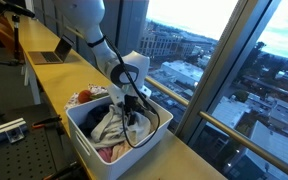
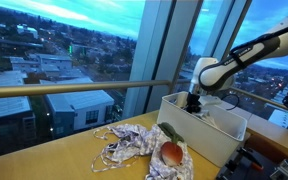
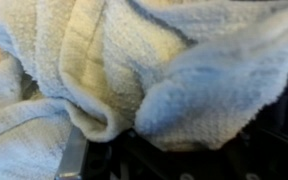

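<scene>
stage: gripper (image 1: 132, 100) down inside the bin (image 1: 82, 135), among the towels (image 1: 109, 125) | gripper: buried in folds, opening cannot be told | done: one cloth (image 2: 129, 140) lies on the counter (image 2: 44, 165) beside the bin | left: towels heaped in bin, none lifted

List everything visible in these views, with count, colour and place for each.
bin: one, white, on the table by the windows.
towels: several, cream, pale blue and dark, heaped in the bin.
patterned cloth: one, white with dark print, crumpled on the table beside the bin.
round thing: one, red-orange, on the patterned cloth.
laptop: one, grey, open, far end of the table.
table: one, light wood, along the windows.
arm: one, white, reaching down into the bin.
hand: one, black, among the towels; jaws hidden.
</scene>
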Available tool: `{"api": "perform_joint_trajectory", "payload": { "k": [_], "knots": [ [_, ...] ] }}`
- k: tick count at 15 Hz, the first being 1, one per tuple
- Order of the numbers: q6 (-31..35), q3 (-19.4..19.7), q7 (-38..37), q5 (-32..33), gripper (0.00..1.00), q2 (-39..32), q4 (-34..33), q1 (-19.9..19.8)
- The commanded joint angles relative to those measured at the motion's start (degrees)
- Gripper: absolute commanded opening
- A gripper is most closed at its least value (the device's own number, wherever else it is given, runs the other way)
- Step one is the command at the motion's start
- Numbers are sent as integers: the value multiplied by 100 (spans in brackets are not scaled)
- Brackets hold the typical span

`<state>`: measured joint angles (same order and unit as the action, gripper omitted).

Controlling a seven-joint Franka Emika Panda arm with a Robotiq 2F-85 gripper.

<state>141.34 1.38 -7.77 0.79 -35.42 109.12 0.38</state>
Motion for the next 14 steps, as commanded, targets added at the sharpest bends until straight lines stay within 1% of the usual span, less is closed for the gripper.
{"api": "perform_joint_trajectory", "payload": {
  "k": [1,2,4,7,10,14],
  "knots": [
    [-154,167,-279,94,0,1014,711,211],
    [-213,209,-375,150,0,1381,878,262],
    [-276,269,-581,291,0,1845,991,363],
    [-474,272,-1021,839,0,2581,1008,548],
    [-835,53,-1424,1521,0,3150,746,712],
    [-1460,-465,-1617,2189,0,3638,139,887]
  ]
}}
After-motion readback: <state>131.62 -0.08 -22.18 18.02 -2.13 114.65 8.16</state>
